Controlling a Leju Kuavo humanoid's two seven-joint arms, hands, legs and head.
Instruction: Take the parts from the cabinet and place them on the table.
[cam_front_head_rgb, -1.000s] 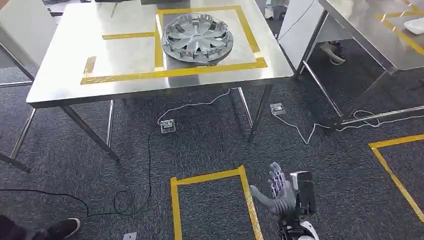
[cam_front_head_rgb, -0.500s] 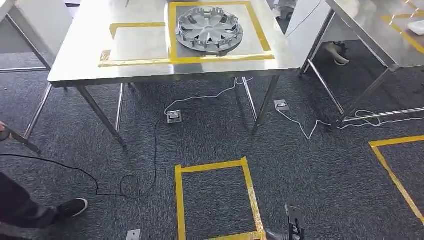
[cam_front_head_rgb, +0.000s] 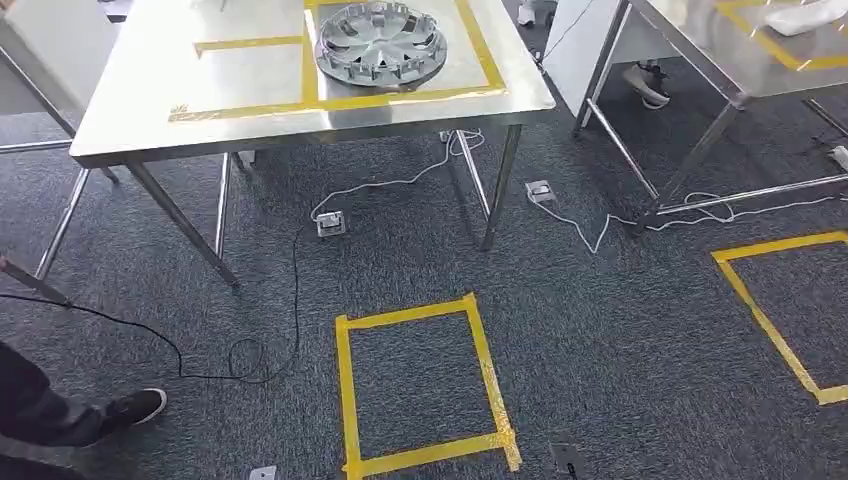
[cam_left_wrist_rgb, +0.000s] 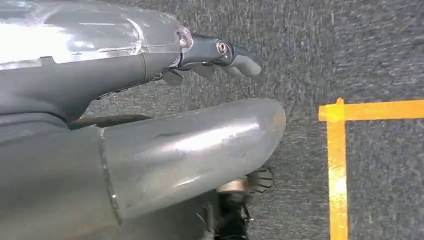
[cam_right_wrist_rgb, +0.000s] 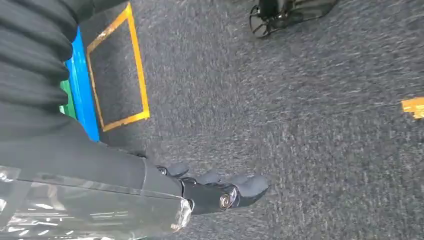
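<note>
A silver wheel cover (cam_front_head_rgb: 380, 40) lies flat on the steel table (cam_front_head_rgb: 150, 110), inside a frame of yellow tape (cam_front_head_rgb: 485, 55) at the table's right part. In the left wrist view my left hand (cam_left_wrist_rgb: 220, 55) hangs over the grey carpet with nothing in it, fingers stretched out. My right hand (cam_right_wrist_rgb: 215, 187) also hangs above the carpet, its fingers extended and holding nothing. Both hands are far from the table and the wheel cover.
A second steel table (cam_front_head_rgb: 720, 60) stands at the right. Cables (cam_front_head_rgb: 300, 270) and floor sockets (cam_front_head_rgb: 331, 224) lie under the near table. Yellow tape squares (cam_front_head_rgb: 345, 380) mark the carpet. A person's shoe and leg (cam_front_head_rgb: 135, 405) are at the lower left.
The whole head view has shifted as the camera moved. My right hand has dropped out of that view's lower edge. A person's leg is still at the lower left.
</note>
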